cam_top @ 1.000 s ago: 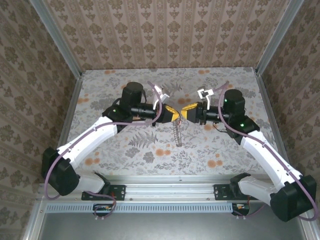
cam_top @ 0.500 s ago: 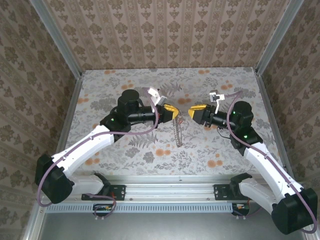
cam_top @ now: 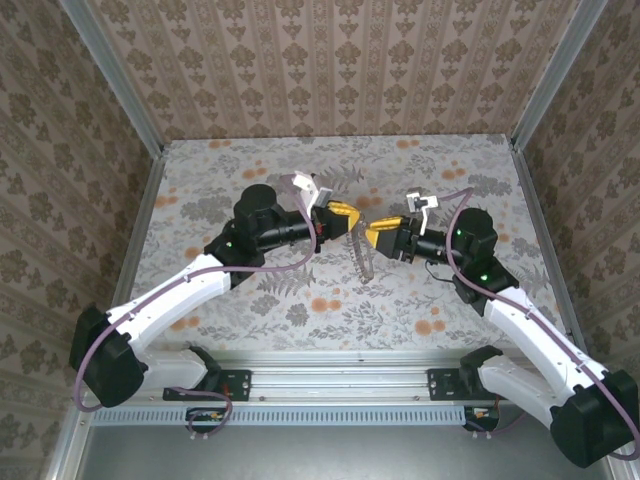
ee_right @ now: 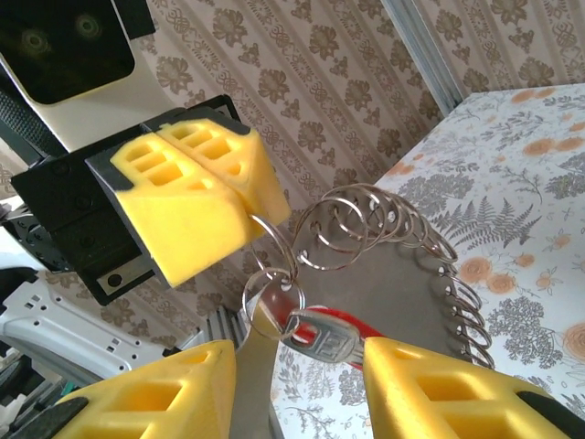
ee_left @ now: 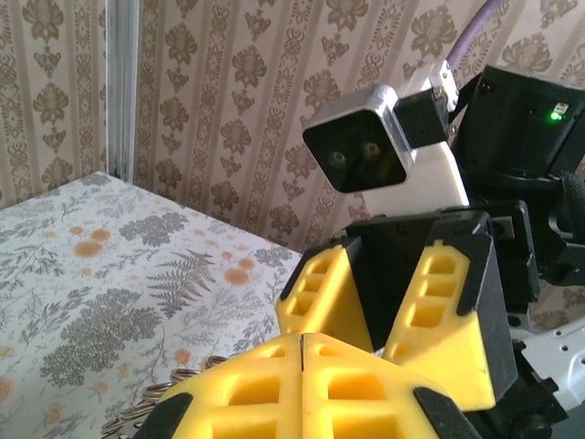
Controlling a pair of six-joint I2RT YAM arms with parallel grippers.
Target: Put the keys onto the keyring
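The key (ee_right: 322, 340), red head w/ metal blade, hangs off a split ring in the gap btwn the right gripper (ee_right: 302, 389) fingers (ee_right: 174, 393). Those fingers are spread wide and not clamped on it. Can't tell if the key's 3 o'clock end brushes the finger there. The split ring links up at 12 o'clock into the keyring (ee_right: 454, 297), seen here as a run of silvery wire loops arcing from 11 o'clock round to 3 o'clock, then dropping away. The left gripper (ee_right: 256, 199) sits at 10 o'clock of the key, fingers pressed together w/ one loop pinched at the tips.

Top view: the keyring (cam_top: 360, 258) dangles as a thin chain approx. mid-worktop (cam_top: 300, 310); can't tell if its low end touches. Left gripper (cam_top: 343, 213) is at its 11 o'clock and right gripper (cam_top: 380, 236) at its 2 o'clock, tips facing each other, close.

Left wrist view: left gripper (ee_left: 302, 352) fingers meet w/ no gap. A few loops of the keyring (ee_left: 151, 407) show at 8 o'clock. The right gripper (ee_left: 377, 306) faces it at 1 o'clock, fingers apart.
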